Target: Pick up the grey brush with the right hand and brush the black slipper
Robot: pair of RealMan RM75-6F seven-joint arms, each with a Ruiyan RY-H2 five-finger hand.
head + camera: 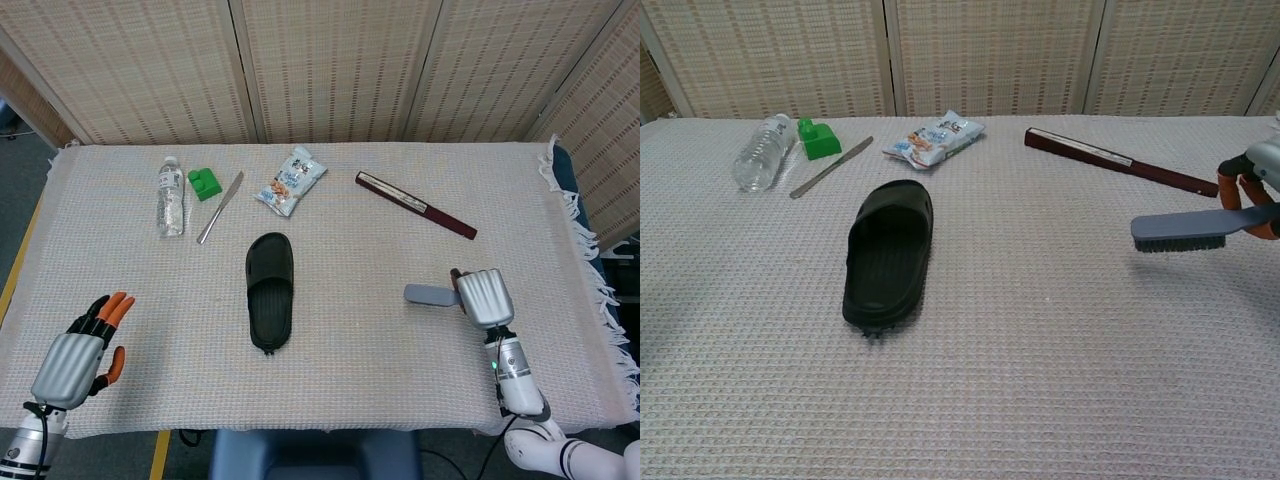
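Observation:
The grey brush [428, 295] [1185, 231] hangs in the air over the right side of the table, bristles down, head pointing left. My right hand [484, 297] [1251, 180] grips its handle at the right edge of the chest view. The black slipper [270, 289] [888, 251] lies flat at the table's middle, well to the left of the brush. My left hand [82, 349] rests at the near left corner with fingers apart and nothing in it; the chest view does not show it.
Along the far side lie a clear water bottle [170, 196], a green block [206, 183], a table knife [221, 206], a snack packet [291, 181] and a dark red folded fan [415, 205]. A woven cloth [360, 350] covers the table; slatted screens stand behind.

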